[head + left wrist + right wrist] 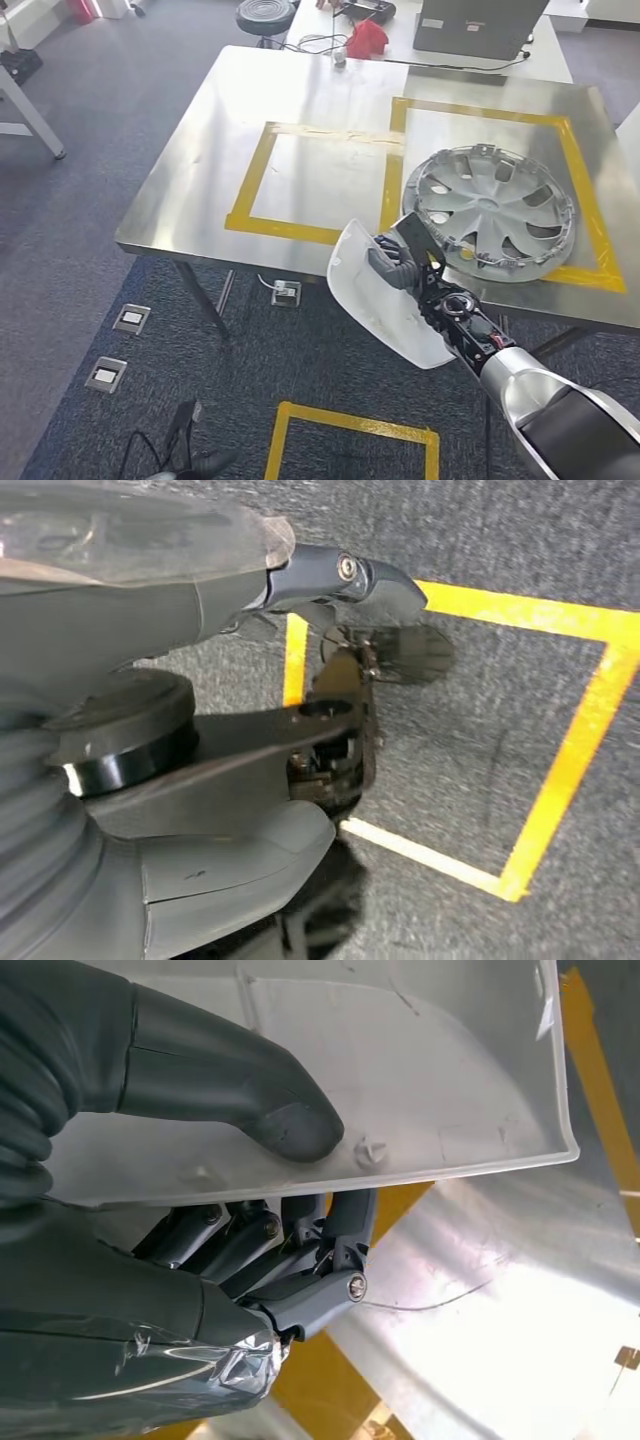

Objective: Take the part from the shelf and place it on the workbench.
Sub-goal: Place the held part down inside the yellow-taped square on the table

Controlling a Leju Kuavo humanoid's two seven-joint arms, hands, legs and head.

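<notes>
My right hand [396,262] grips a white curved plastic part [377,300] just in front of the steel workbench's [226,170] near edge. The part hangs over the floor, its far end level with the table rim. In the right wrist view the thumb [249,1100] presses on the part's inner face [423,1080] and the fingers [302,1250] wrap under it. An empty yellow-taped square [249,200] lies on the bench just beyond the part. My left hand [189,450] hangs low over the carpet, holding nothing, its fingers [332,730] loosely apart.
A silver hubcap [490,210] fills the right taped square on the bench. Behind stands a second table with a laptop [475,25] and a red cloth [367,38], and a stool [266,18]. Floor sockets [131,319] and a yellow floor square [355,440] mark the carpet.
</notes>
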